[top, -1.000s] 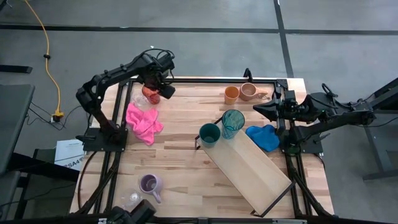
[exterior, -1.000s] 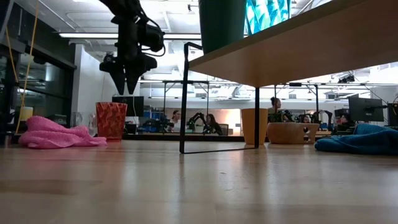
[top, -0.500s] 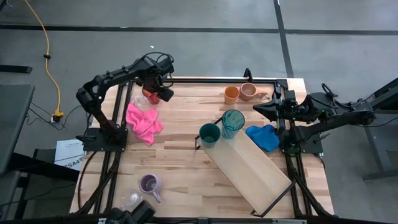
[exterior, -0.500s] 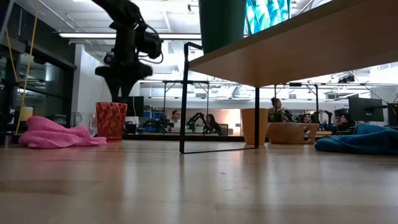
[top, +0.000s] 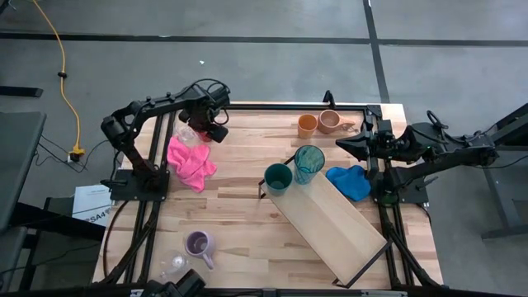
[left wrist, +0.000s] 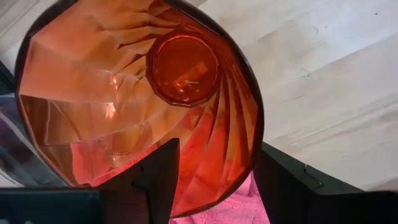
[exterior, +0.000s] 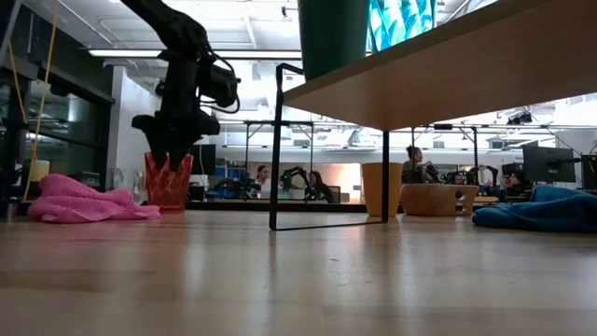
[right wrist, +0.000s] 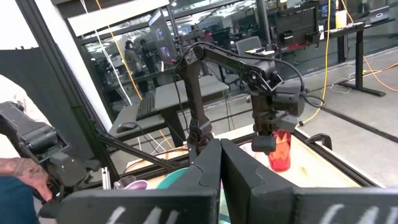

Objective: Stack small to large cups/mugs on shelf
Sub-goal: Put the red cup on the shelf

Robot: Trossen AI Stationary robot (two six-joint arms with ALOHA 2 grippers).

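Left end effector [top: 200, 129] at the red faceted glass cup [exterior: 168, 179]

Upper left of the high view; fingers spread open, one inside the cup's rim, one outside; right end effector [top: 340, 143] waits closed at right edge of the surface.

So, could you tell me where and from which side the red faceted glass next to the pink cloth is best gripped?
Probably by its rim wall, from straight above. The red glass stands upright and open-mouthed, flaring toward the top, with the pink cloth close beside it, so a side approach looks cramped. The left hand is already placed that way, open, one finger inside and the other outside the wall.
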